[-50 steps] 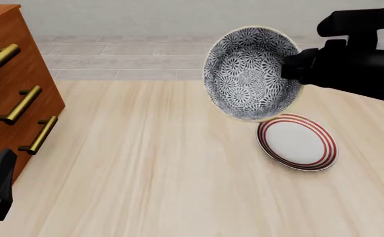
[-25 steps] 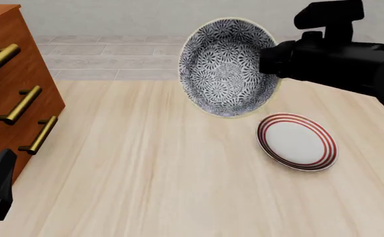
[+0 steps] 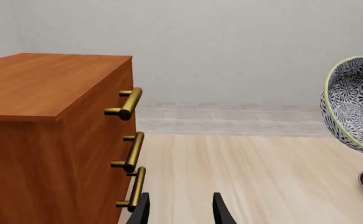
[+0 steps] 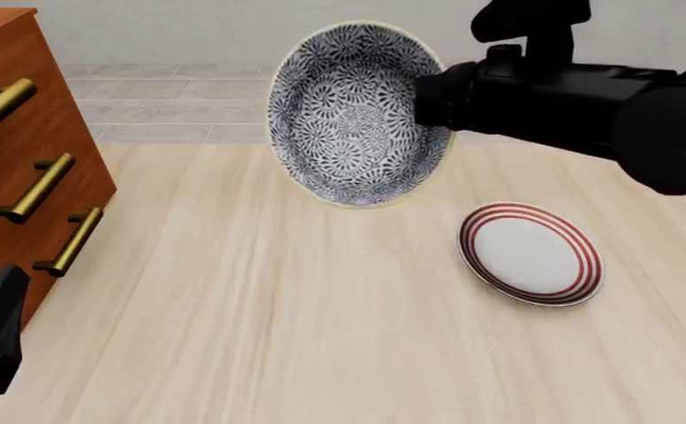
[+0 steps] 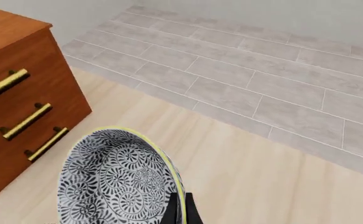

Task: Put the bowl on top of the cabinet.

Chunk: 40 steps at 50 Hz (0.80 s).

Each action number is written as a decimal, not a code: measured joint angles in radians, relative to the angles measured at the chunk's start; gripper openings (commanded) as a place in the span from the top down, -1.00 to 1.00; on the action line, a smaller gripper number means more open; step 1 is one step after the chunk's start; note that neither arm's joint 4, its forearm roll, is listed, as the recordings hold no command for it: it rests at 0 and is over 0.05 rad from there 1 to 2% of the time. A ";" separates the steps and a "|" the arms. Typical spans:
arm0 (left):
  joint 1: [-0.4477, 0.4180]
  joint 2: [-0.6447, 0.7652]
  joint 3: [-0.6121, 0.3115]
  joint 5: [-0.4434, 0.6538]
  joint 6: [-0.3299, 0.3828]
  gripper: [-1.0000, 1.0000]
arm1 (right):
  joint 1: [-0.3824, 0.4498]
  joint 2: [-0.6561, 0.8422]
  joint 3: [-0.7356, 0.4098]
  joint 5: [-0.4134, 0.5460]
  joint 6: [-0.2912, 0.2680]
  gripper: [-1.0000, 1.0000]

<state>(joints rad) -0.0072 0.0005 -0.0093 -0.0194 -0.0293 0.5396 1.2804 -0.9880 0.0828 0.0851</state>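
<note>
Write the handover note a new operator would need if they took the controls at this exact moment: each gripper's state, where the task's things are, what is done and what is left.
Right gripper: shut on the rim of the bowl, holding it off the table, tipped on its side with the opening towards the front camera.
Left gripper: open, holding nothing, low beside the cabinet.
Cabinet: at the table's left, its top bare in the left wrist view.
Plate: flat on the table, below the right arm.
Done: bowl grasped and lifted.
Left: carry it left above the cabinet's top, level it, set it down, release.
</note>
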 measured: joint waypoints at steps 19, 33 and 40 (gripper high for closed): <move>-0.002 0.000 -0.002 -0.006 -0.007 -1.00 | 0.052 0.066 -0.014 -0.060 -0.033 1.00; -0.008 0.000 0.000 -0.006 -0.014 -1.00 | 0.060 0.097 -0.001 -0.111 -0.063 1.00; -0.021 0.003 0.002 -0.010 -0.022 -1.00 | 0.059 0.098 0.003 -0.122 -0.071 1.00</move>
<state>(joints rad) -0.0278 0.0037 -0.0072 -0.0290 -0.0511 0.5985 1.3788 -0.9848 -0.0394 0.0137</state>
